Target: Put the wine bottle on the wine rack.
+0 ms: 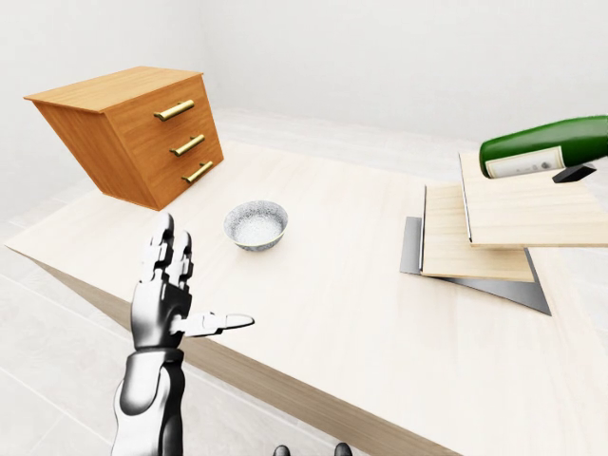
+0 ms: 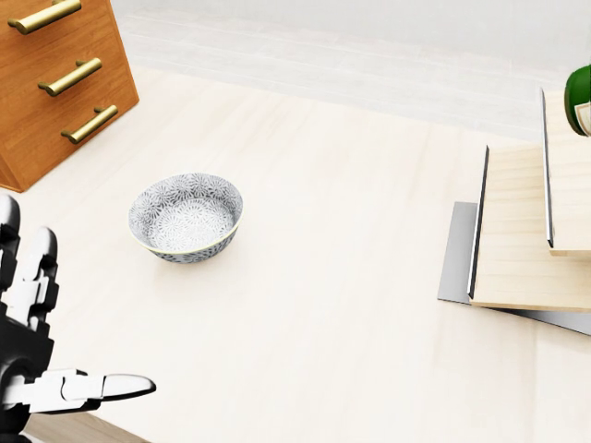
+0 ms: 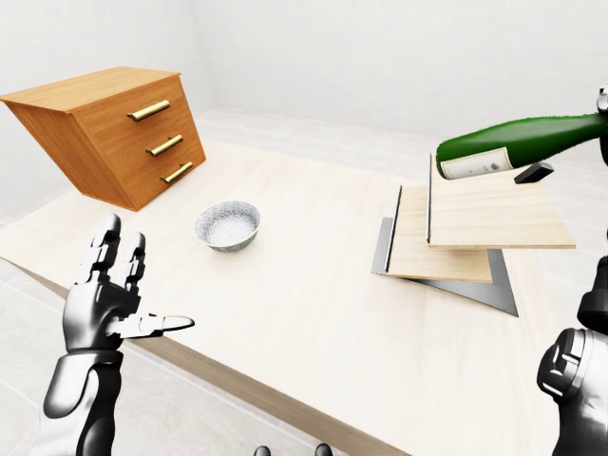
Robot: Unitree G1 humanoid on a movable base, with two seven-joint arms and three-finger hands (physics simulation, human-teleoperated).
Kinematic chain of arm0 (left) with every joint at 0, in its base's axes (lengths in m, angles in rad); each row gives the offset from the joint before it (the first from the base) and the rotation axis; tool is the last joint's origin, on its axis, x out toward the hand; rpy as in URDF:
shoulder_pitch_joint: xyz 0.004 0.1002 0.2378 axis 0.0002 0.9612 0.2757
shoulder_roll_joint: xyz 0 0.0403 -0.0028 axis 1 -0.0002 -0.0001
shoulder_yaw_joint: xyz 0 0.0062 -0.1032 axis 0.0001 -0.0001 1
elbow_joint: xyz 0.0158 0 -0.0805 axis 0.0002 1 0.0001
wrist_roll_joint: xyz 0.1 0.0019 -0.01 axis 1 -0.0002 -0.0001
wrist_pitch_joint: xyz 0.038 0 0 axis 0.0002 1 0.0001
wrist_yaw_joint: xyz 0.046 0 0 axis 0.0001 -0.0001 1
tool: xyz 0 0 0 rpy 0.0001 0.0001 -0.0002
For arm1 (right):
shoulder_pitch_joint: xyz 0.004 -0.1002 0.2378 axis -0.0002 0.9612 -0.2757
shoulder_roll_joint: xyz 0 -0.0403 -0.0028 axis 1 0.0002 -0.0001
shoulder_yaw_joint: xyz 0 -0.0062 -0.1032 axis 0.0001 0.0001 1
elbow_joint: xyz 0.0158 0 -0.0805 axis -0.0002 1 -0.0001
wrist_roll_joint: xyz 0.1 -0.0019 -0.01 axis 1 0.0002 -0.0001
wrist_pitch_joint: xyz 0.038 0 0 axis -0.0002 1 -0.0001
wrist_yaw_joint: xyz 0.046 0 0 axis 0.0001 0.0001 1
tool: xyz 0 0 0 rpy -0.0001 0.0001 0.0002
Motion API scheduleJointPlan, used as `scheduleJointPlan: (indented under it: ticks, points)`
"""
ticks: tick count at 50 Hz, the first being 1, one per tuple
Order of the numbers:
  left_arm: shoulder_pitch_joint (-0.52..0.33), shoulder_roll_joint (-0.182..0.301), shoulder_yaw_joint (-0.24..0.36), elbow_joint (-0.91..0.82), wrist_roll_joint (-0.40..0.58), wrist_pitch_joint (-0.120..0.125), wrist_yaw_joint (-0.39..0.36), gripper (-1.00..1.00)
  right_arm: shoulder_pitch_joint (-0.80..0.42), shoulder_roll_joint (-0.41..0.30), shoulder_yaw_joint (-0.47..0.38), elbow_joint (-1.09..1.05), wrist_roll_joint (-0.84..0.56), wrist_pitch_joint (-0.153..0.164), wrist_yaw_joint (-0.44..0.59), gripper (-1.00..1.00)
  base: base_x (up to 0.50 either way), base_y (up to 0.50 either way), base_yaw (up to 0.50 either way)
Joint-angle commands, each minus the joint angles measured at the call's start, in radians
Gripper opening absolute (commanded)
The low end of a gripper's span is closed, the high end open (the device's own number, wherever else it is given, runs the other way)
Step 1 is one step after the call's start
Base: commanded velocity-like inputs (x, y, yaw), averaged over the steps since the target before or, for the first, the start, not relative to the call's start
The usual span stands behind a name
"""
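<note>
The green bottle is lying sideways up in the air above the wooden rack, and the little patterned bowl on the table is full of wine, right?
Not quite. The bowl is empty; the head view looks straight into it and shows only its patterned inside. The rest holds: the wine bottle lies sideways above the stepped wooden wine rack.

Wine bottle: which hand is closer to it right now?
Right. The right hand is at the neck end of the wine bottle, at the right-eye view's right edge. The left hand hangs open far off at lower left, beyond the bowl.
</note>
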Motion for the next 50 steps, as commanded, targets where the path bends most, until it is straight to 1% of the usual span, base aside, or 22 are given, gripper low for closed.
scheduleJointPlan:
  ticks: [1, 11, 24, 41, 50]
  points:
    - [0.002, -0.001, -0.002, -0.010, 0.001, 0.000, 0.002, 1.00, -0.046, -0.004, -0.025, 0.049, -0.055, 0.000, 0.055, -1.00, 0.00, 0.00, 0.00]
    - [-0.003, 0.001, -0.004, 0.001, 0.005, 0.000, 0.002, 1.00, -0.035, 0.001, -0.046, 0.060, -0.086, 0.000, 0.074, -1.00, 0.00, 0.00, 0.00]
    - [-0.005, -0.001, -0.013, -0.018, 0.009, 0.000, 0.007, 1.00, -0.057, 0.023, -0.032, 0.102, -0.145, 0.000, 0.110, -1.00, 0.00, 0.00, 0.00]
    - [-0.007, 0.000, -0.012, -0.009, 0.008, 0.000, 0.006, 1.00, -0.047, 0.078, -0.020, 0.106, -0.211, 0.000, 0.154, -1.00, 0.00, 0.00, 0.00]
    - [-0.010, 0.001, -0.011, 0.000, 0.008, 0.000, 0.006, 1.00, -0.048, 0.088, -0.032, 0.105, -0.227, 0.000, 0.158, -1.00, 0.00, 0.00, 0.00]
